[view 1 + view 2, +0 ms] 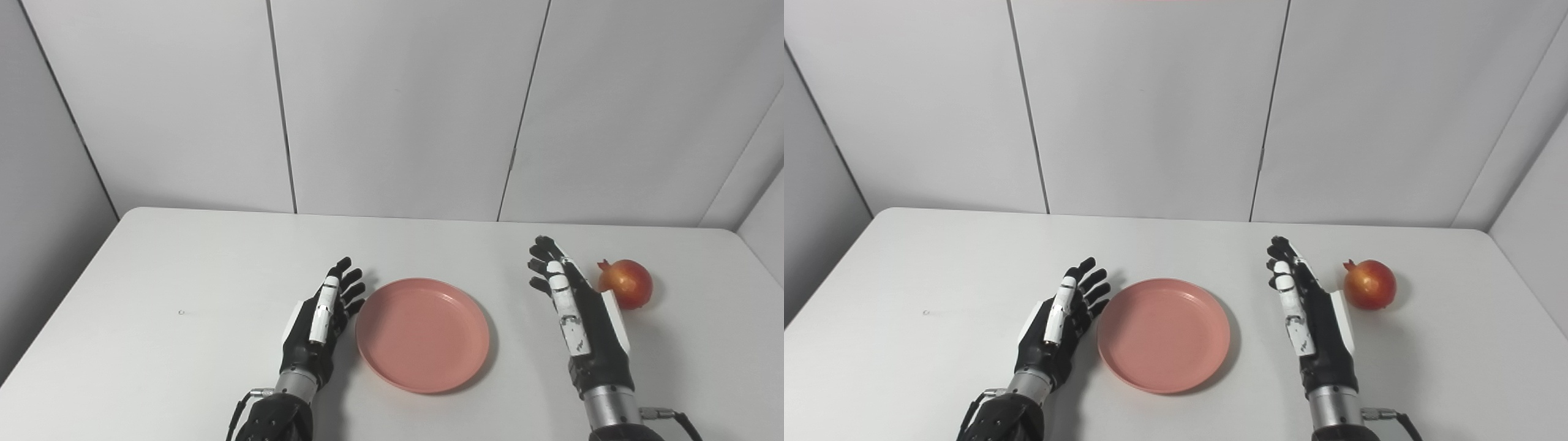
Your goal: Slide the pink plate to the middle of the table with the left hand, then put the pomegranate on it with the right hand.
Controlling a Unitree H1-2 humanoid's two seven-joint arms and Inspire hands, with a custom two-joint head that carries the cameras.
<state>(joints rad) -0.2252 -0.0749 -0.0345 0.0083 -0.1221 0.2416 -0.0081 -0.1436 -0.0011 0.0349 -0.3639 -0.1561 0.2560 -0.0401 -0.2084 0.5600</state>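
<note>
Looking at it, our pink plate [422,334] sits mid-table already, left hand [321,318] open and empty beside its left rim; right hand [576,306] open, empty, left of the pomegranate [626,283], ready to grab.

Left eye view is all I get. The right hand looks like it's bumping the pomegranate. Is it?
Observer: No. In the right eye view a thin strip of table shows between the right hand and the pomegranate, so they are apart. The hand is open, to the fruit's left.
Operator: Is there lots of table on the other side of the fruit?
Observer: Yes. The right eye view shows a wider stretch of bare table to the pomegranate's right before the edge.
</note>
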